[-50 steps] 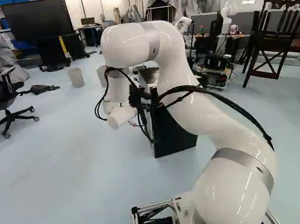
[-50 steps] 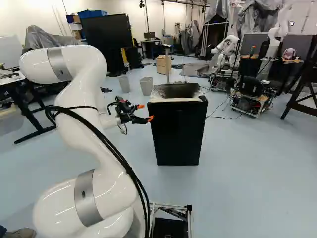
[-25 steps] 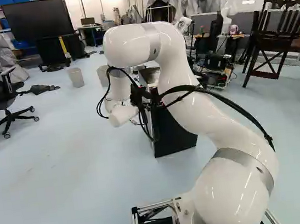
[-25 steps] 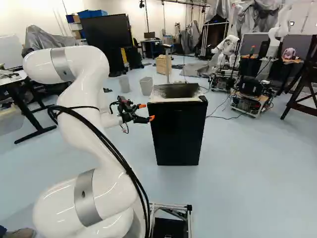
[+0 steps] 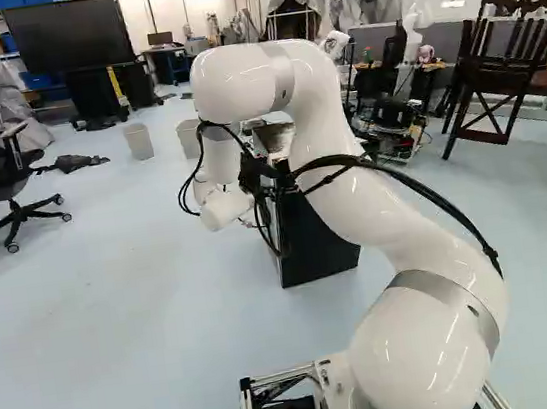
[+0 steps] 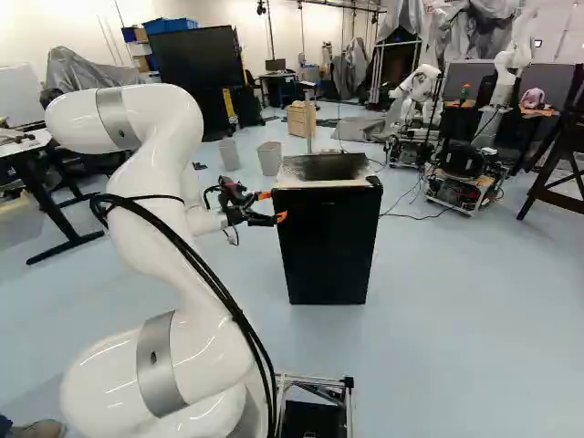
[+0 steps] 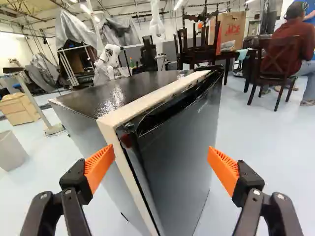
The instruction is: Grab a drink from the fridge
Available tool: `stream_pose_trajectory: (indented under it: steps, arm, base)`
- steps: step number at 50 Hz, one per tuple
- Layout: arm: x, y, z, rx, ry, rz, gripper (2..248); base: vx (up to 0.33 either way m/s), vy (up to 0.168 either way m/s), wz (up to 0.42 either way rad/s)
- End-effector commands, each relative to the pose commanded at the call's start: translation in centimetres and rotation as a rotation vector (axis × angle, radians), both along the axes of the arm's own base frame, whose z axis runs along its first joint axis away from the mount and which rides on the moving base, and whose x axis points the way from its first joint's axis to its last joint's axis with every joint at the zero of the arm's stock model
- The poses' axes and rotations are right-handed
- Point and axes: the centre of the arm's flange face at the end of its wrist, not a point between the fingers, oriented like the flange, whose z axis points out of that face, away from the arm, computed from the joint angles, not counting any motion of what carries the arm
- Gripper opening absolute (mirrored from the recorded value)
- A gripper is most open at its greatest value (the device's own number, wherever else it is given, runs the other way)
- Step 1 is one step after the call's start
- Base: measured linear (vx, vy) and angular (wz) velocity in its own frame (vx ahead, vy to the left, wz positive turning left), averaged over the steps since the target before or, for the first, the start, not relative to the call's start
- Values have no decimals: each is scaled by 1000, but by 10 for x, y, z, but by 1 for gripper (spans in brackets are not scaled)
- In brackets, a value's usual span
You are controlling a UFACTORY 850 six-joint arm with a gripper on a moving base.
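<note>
By the upper left corner of the black mini fridge [image 6: 328, 246], in the right base view, the gripper [image 6: 273, 206] is held with fingers spread wide. Behind and left of the fridge, a waste bin [image 6: 269, 159] is seen.

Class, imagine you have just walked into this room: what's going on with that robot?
A white robot arm is reaching toward a small black fridge, apparently to get a drink. Its gripper is open, the two orange-padded fingers spread on either side of the fridge's near edge in the wrist view, gripping nothing. The fridge door looks closed, and no drink is in sight, so it seems the fridge must be opened first.
</note>
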Motion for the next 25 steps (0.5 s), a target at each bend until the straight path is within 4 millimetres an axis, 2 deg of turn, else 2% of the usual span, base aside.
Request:
stream_pose_trajectory:
  steps: [25]
  arm:
    - [0,0,0,-53,59,11,247]
  base:
    - [0,0,0]
